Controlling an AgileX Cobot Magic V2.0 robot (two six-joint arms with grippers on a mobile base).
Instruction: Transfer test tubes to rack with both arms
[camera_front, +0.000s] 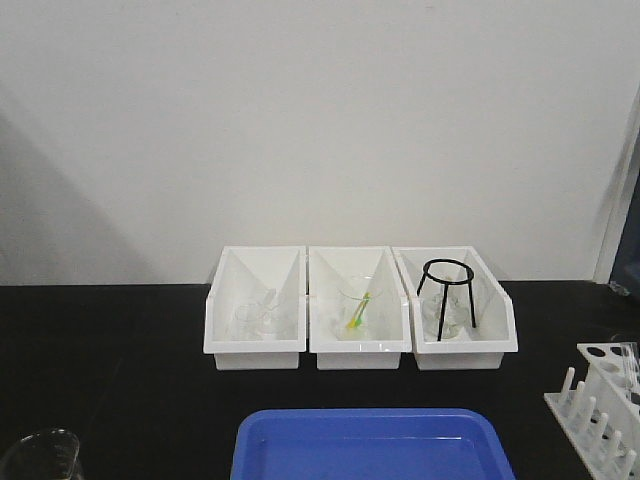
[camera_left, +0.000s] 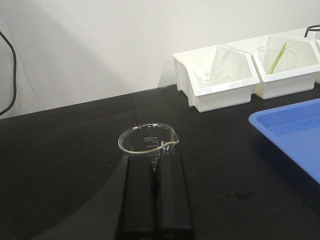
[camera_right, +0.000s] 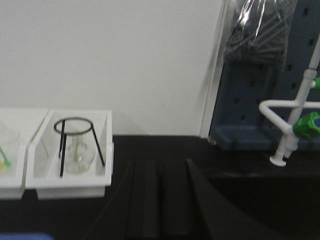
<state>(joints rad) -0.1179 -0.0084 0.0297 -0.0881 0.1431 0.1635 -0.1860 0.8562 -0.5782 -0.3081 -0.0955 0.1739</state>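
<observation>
White rack stood at your near right; your left gripper and right gripper had jaws pressed together, empty.

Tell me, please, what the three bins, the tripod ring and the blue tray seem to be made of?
The bins: white plastic, probably, with smooth, slightly glossy molded walls. The tripod ring: thin black metal wire, likely painted or coated; its legs look rigid and even. The blue tray: plastic, probably, with a uniform color, rounded rim and soft sheen.
</observation>
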